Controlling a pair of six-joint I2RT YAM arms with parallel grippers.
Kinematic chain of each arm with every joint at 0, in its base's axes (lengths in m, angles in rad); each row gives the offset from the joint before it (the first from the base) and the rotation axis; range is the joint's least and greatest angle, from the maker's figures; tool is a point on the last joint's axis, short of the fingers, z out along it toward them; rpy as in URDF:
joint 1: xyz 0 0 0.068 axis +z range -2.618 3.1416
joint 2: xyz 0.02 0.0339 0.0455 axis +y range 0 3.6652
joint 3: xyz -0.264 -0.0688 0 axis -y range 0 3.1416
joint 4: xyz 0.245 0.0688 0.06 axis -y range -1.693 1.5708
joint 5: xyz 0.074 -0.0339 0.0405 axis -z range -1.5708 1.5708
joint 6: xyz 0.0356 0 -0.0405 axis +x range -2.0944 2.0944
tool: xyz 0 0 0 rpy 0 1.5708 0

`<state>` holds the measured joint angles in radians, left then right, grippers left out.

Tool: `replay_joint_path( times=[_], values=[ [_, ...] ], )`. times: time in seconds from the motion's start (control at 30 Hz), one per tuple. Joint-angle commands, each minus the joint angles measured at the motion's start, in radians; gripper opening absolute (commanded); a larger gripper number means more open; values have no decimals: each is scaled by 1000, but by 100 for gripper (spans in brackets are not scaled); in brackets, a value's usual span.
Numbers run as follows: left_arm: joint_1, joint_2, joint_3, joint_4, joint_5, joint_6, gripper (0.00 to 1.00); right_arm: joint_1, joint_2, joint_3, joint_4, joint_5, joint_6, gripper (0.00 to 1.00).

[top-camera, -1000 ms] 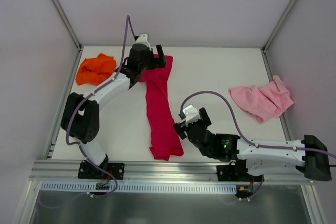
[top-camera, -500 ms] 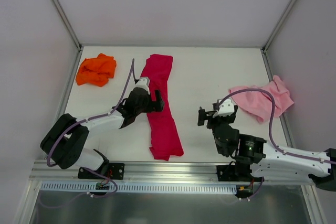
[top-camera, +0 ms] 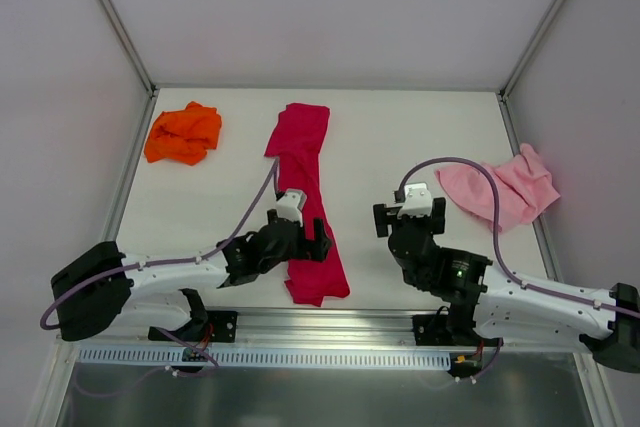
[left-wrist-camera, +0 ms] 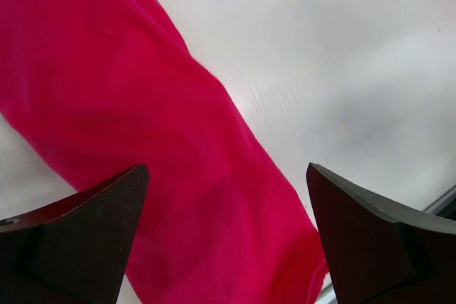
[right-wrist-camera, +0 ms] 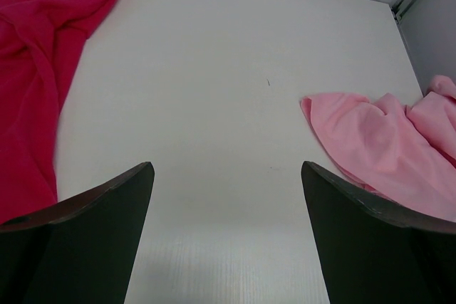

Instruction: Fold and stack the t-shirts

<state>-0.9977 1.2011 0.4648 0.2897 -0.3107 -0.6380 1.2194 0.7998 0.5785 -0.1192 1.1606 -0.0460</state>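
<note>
Counter (top-camera: pixel 400 137): white and flat, walled on the left, far and right sides. It carries all three shirts, each lying well apart from the others.

Red shirt (top-camera: pixel 303 152): lies as a long, narrow, wrinkled strip left of the middle. It runs from near the far wall almost to the near edge and leans slightly right as it comes nearer. The far end is loosely bunched and the near end stops just short of the counter's edge.

Pink shirt (top-camera: pixel 520 187): a crumpled heap at the right side, close to the right wall and about midway in depth. One flatter flap spreads toward the middle.

Orange shirt (top-camera: pixel 183 132): a small crumpled heap in the far left corner, near the left wall.

Left pincer (left-wrist-camera: pixel 224 172): spread wide apart and holding nothing. It sits over the near part of the red shirt, and red cloth fills the gap in the wrist view. Whether it touches the cloth cannot be told.

Right pincer (right-wrist-camera: pixel 226 169): spread wide apart and holding nothing. It sits over bare counter between the red and pink shirts and points toward the far wall.
</note>
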Motion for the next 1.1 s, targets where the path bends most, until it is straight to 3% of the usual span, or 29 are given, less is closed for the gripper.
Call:
replay_joint_path(
  times=[0.0,0.17,0.3,0.57,0.83,0.97,1.07],
  values=[
    [-94,-9,6,-90,-232,-89,95,-9,18,27,20,-10,43,90],
    [-222,18,23,-210,-408,-210,95,-9,33,37,29,-44,43,90],
    [-311,54,96,-455,-548,-331,96,-9,36,32,38,-68,43,90],
    [-495,222,306,-1003,-732,-802,99,-9,82,50,64,-117,40,90],
    [-558,302,331,-1066,-742,-907,99,-9,124,69,61,-128,40,90],
    [-602,339,339,-1173,-765,-1086,99,-9,104,58,62,-141,41,90],
    [-645,345,319,-1160,-778,-1155,99,-9,96,52,53,-127,43,90]
  ],
)
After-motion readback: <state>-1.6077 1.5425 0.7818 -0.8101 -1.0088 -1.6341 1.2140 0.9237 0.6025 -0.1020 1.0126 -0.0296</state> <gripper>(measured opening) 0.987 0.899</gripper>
